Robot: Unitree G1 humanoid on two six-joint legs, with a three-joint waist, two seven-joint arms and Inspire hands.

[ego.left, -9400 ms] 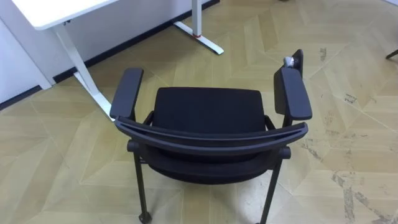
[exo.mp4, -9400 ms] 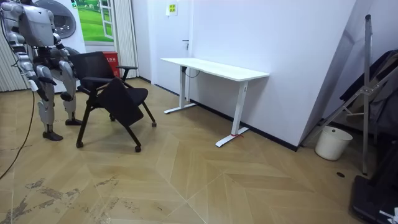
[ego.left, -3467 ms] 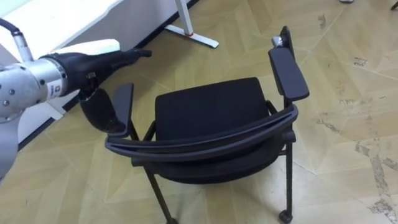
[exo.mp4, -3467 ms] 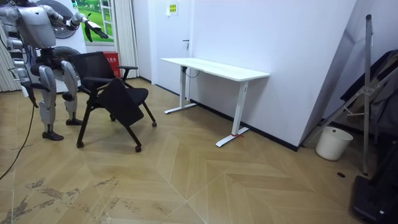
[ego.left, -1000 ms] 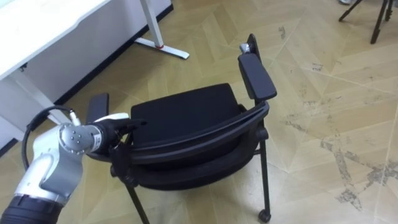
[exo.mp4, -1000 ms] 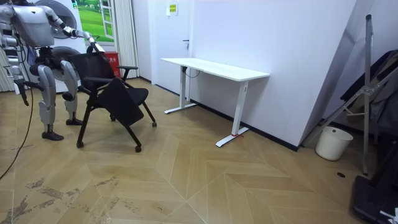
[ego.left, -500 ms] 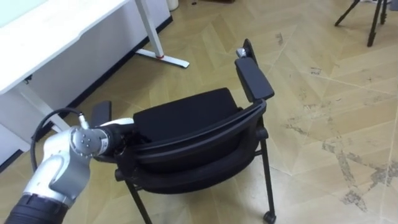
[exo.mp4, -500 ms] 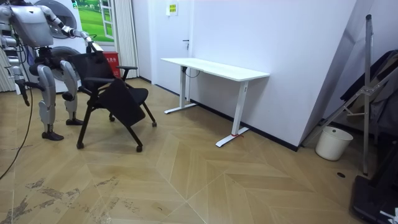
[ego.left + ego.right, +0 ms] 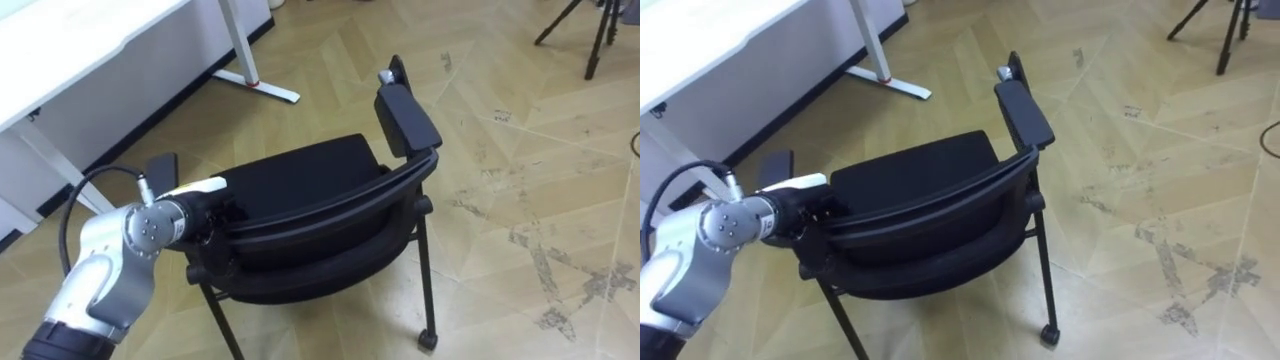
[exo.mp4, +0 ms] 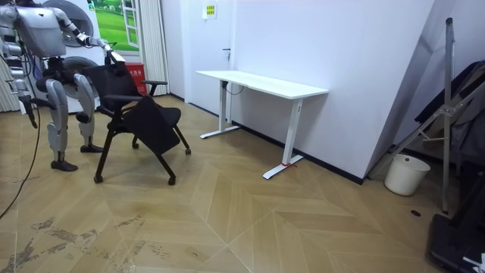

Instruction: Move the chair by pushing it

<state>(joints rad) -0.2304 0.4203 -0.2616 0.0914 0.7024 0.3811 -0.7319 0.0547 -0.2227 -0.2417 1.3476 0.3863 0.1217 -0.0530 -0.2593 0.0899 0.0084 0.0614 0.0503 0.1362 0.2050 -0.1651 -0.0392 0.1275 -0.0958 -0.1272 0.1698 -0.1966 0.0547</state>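
The robot stands behind 1 black chair (image 9: pixel 300 185). Its left hand (image 9: pixel 200 200) is at the backrest's left end, likely to push it toward the desk (image 9: pixel 80 40). That hand grips the backrest. The right hand (image 10: pixel 30 114) hangs idle.

You've just closed the left hand (image 9: pixel 207 204) on the left end of the chair's (image 9: pixel 290 175) backrest (image 9: pixel 340 198). In the room view the chair is sliding slightly to the right, toward the desk (image 10: pixel 261 83), and turning a bit.
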